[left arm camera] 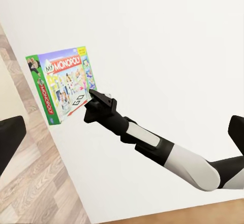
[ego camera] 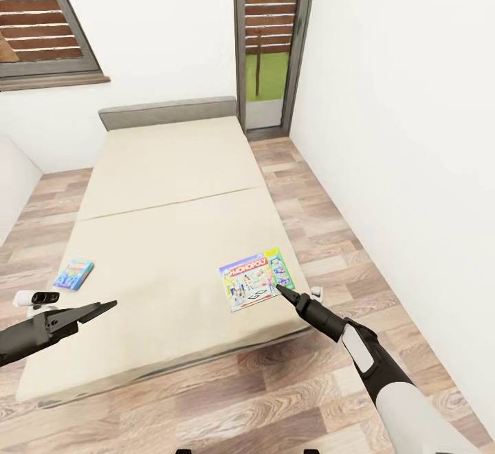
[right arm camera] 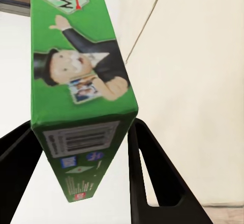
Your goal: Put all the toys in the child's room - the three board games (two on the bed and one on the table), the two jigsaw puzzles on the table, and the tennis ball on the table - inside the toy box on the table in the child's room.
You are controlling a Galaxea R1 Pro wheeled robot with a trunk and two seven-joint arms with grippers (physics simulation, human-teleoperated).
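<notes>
Right wrist view: right gripper (right arm camera: pixel 84 176) jaws straddle the Monopoly box (right arm camera: pixel 81 76) edge, box seemingly off the bed (ego camera: pixel 165 186); keep your squeeze firm, carry it level; left gripper (ego camera: pixel 96 310) empty, parted.

Head camera looks steeply down from the bed's (ego camera: pixel 165 186) six-o'clock end toward twelve. Left wrist camera faces across, right wrist camera sits close; all share the Monopoly box (ego camera: pixel 256 279).

Beige bed (ego camera: pixel 165 186) with low grey headboard. Monopoly board game (ego camera: pixel 256 278), pale with green edges, sits tilted at the bed's near right corner, its green edge between the right gripper's (ego camera: pixel 280 289) fingers. Small blue board game (ego camera: pixel 73 274) lies flat near the bed's left edge.
</notes>
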